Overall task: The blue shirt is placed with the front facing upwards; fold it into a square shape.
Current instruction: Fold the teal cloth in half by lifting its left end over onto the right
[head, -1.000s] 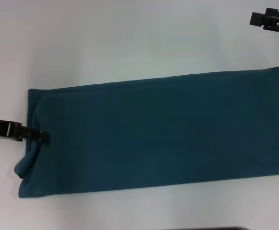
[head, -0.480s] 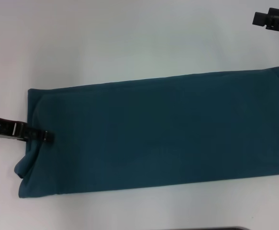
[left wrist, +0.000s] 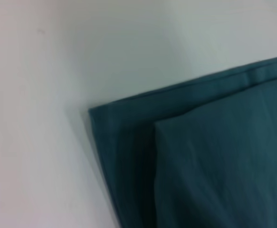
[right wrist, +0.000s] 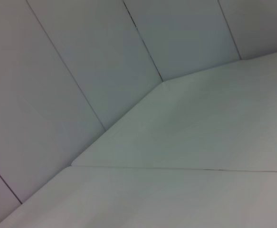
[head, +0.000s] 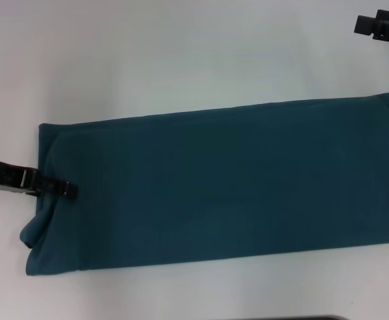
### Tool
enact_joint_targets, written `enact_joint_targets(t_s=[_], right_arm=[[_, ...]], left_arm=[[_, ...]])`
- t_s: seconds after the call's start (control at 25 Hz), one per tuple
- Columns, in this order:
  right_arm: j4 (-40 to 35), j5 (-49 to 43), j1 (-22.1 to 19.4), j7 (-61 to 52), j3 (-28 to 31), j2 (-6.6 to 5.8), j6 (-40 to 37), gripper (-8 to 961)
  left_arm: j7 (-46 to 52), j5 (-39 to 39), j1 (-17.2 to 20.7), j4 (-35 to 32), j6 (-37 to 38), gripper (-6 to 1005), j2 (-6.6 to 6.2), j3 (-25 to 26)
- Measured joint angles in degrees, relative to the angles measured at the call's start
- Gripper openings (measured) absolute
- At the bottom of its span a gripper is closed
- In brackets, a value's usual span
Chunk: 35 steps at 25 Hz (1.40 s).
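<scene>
**Now the short fold: left end of the shirt is not yet in hand**

Now you have the blue shirt [head: 221, 187] lying on the white bench [head: 147, 60] as a long band, plain side up, so the lengthwise folds look finished and the lettering is not visible. Its right end reaches the edge of the head view. The left end effector [head: 66, 190] sits over the left short edge, about the middle of it, with its tips on the cloth. The tips are not gripping the fabric but only resting there, though I cannot tell if they are open (the left wrist view shows only a layered corner of the shirt, not the tips). The right end effector [head: 381, 25] is parked at the far right, well apart from the shirt, and its state is also unclear.

I judge that the next move is to grip the left end and carry it over toward the right. Before lifting, you should confirm that all layers are caught, because the near left corner already bulges.
</scene>
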State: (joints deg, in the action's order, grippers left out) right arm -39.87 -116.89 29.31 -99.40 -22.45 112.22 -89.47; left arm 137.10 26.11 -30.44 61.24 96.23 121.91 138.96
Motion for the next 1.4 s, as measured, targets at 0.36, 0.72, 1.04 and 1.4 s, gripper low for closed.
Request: enact_joint_targets(t_s=[0.36,0.72,1.04,1.4], right_arm=[[0.0,0.0,-0.1,0.0,0.0,0.0,0.0,942],[0.0,0.0,0.1,0.0,0.0,0.01,0.0,942],[-0.1,0.0,0.2,-0.2,0.0,0.01,0.0,942],[-0.1,0.0,0.2,-0.3,0.1,-0.04,0.1,942]], left_arm=[[-0.1,-0.7,-0.4,-0.7,-0.1,905,-0.1,-0.2],[0.3,-1.3,-0.7,-0.2,0.2,906,-0.49,-0.5],[2.7,-1.7,-1.1,0.8,0.7,905,-1.54,-0.6],[4.3,-3.0,-1.3,2.1,1.5,905,-0.93,-1.0]])
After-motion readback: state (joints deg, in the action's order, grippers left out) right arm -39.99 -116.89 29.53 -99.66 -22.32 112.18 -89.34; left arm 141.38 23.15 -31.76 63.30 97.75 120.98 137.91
